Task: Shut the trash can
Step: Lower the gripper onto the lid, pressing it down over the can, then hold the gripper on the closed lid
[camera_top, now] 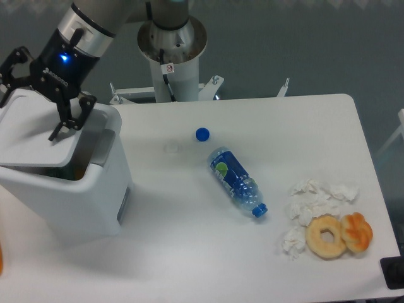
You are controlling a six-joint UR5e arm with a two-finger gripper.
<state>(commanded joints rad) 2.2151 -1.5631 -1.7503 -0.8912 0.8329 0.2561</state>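
The trash can (76, 196) is a large white boxy bin at the table's left edge. Its flat white lid (35, 136) lies tilted low over the opening. A dark gap stays under the lid's near edge, with something orange showing inside. A grey latch (105, 147) sits on the rim to the right of the lid. My gripper (38, 98) is open at the lid's far side. Its black fingers (68, 120) are spread wide and reach down onto the lid's top. I cannot tell whether they press on it.
A blue bottle cap (202, 134) and a lying blue water bottle (237, 180) are mid-table. Crumpled tissues (315, 202), a donut (326, 237) and an orange pastry (357, 231) are at the right front. The robot base (172, 44) stands at the back.
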